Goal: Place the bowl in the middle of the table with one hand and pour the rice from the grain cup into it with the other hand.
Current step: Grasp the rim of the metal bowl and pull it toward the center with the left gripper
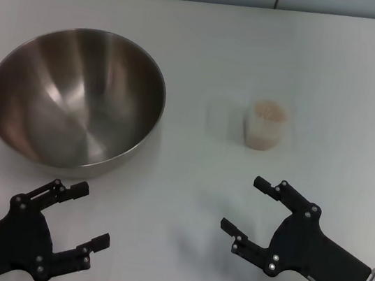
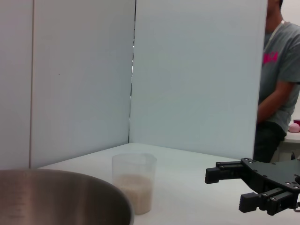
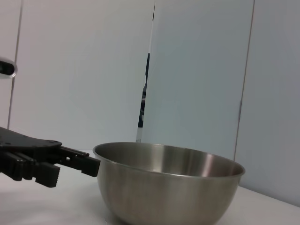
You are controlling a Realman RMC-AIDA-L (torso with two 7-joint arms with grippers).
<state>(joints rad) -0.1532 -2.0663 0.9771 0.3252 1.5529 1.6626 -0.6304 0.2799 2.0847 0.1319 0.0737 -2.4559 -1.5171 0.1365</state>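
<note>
Steel bowl (image 1: pixel 75 99) cut off in left wrist view, grain cup (image 1: pixel 266 125) translucent.

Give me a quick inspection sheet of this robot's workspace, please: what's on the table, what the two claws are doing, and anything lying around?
Surface: plain white matte table, bare apart from the job's things.
Job's things: large shiny stainless-steel bowl on the robot's left, no rice seen inside; small clear plastic grain cup upright to its right, partly filled with off-white rice.
Clutter: nothing seen.
Grippers: black left gripper open, near the bowl's front, holding nothing; black right gripper open, short of the cup, holding nothing.
Cables: a short cable at each gripper's wrist.
Surroundings: pale wall panels; a person in a grey T-shirt beyond them.
</note>
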